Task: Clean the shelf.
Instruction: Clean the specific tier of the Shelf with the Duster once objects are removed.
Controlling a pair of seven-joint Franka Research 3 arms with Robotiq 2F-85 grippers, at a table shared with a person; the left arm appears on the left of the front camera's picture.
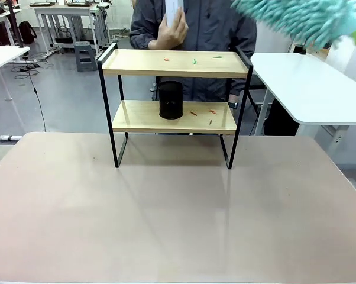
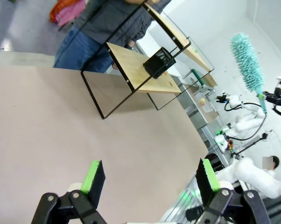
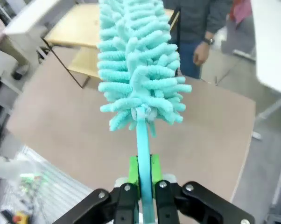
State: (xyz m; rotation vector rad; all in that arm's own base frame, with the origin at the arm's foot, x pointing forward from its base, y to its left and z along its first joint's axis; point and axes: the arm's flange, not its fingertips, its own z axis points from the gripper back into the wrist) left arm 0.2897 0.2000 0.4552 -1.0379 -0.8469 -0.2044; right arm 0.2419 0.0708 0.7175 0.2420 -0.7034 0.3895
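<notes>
The shelf [image 1: 175, 64] is standing on the tan table [image 1: 166, 225] with a person [image 1: 213, 29] just behind it, a black mesh cup [image 1: 171, 100] sitting on its lower board and small coloured scraps [image 1: 194, 61] lying on both boards. The right gripper [image 3: 144, 170] is pinching the handle of a fluffy teal duster [image 3: 138, 70], holding it above and right of the shelf without touching it. The left gripper [image 2: 150, 175] is hovering well apart from the shelf, its fingers spread wide around nothing.

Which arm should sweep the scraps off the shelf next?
Right, probably: the right jaws are shut on the teal duster, raised near the shelf. The left jaws stand open and empty.
</notes>
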